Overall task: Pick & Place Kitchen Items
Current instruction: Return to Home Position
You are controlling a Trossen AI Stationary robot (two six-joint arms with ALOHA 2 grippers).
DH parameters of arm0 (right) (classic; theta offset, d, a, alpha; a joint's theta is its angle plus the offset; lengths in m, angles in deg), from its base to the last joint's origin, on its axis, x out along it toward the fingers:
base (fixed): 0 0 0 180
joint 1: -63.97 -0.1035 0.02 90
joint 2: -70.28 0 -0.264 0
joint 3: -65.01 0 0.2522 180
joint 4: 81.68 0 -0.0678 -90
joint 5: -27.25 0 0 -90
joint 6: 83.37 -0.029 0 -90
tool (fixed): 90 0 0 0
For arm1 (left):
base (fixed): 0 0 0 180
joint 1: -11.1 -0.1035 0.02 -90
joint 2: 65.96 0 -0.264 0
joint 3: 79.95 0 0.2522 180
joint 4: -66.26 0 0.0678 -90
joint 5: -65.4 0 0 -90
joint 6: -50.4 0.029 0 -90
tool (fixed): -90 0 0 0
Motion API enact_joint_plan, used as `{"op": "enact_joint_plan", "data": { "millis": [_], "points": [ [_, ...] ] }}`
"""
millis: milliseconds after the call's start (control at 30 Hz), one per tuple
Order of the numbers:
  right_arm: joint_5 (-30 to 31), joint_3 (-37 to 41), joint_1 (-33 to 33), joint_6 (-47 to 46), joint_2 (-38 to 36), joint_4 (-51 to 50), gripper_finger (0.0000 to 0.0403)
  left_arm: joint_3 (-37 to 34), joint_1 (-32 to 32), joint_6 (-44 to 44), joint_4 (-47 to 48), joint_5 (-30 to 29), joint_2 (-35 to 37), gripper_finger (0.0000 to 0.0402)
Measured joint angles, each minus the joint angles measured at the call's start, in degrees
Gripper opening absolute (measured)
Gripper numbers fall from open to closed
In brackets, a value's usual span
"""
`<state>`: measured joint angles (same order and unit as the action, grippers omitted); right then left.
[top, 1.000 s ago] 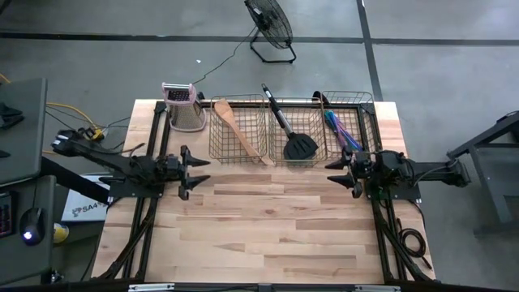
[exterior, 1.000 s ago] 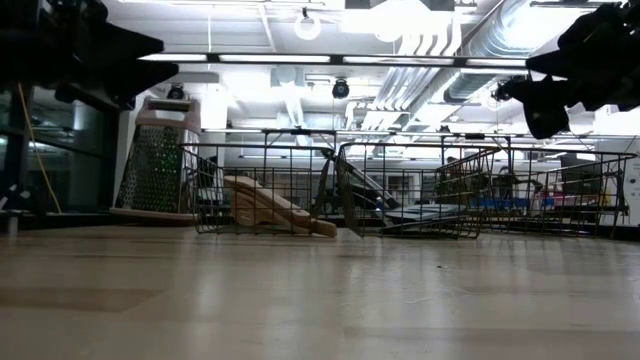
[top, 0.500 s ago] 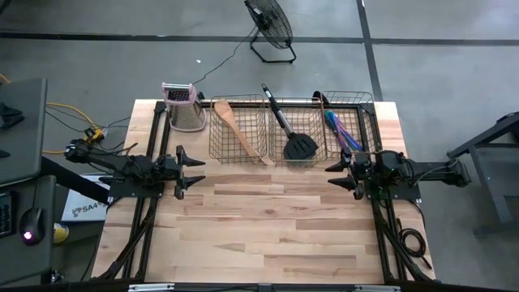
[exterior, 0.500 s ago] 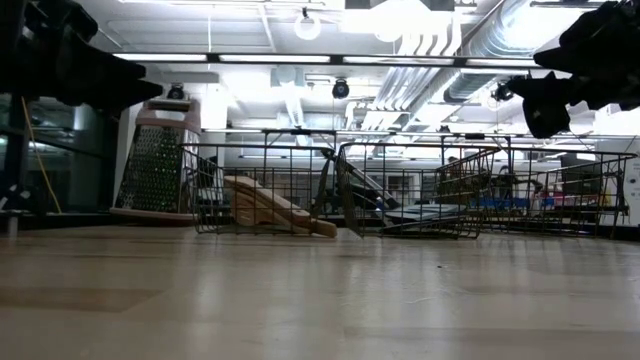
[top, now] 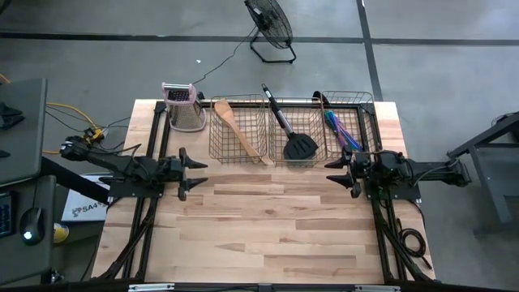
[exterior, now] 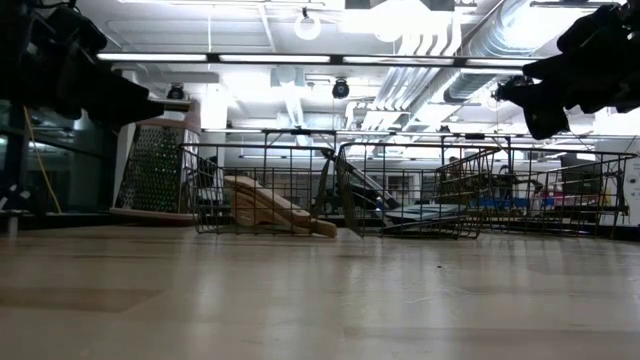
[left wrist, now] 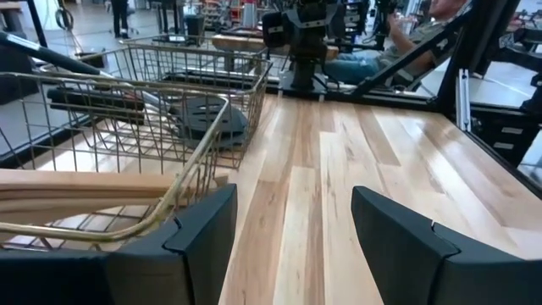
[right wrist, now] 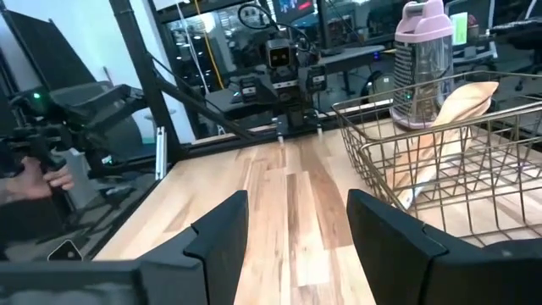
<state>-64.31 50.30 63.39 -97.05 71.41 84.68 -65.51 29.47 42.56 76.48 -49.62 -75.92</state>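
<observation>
With left pincer point(top: 195, 172) and right pincer point(top: 331, 174) both released and empty near the table's point(top: 276, 235) side edges, retract them level, clear of the baskets point(top: 268, 134).

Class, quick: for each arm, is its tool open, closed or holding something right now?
Left tool: open, holding nothing.
Right tool: open, holding nothing.
</observation>
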Motion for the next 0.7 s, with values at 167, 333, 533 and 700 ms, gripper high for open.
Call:
{"op": "enact_joint_plan", "data": {
  "millis": [167, 333, 533, 700],
  "points": [
    [0.0, 0.07, 0.0, 0.0, 0.0, 0.61, 0.0195, 0.0, 0.0, 0.05, -0.04, 0.23, -0.01, 0.023],
    [0.04, 0.09, 0.0, 0.0, 0.0, 0.7, 0.0195, 0.0, 0.0, 0.05, -0.01, 0.21, -0.01, 0.023],
    [0.11, 0.11, 0.0, 0.0, 0.0, 0.79, 0.0195, 0.0, 0.0, 0.03, -0.01, 0.21, -0.03, 0.023],
    [0.11, 0.11, 0.0, 0.0, 0.0, 0.83, 0.0195, 0.0, 0.0, 0.04, -0.01, 0.21, -0.03, 0.023]
  ]
}}
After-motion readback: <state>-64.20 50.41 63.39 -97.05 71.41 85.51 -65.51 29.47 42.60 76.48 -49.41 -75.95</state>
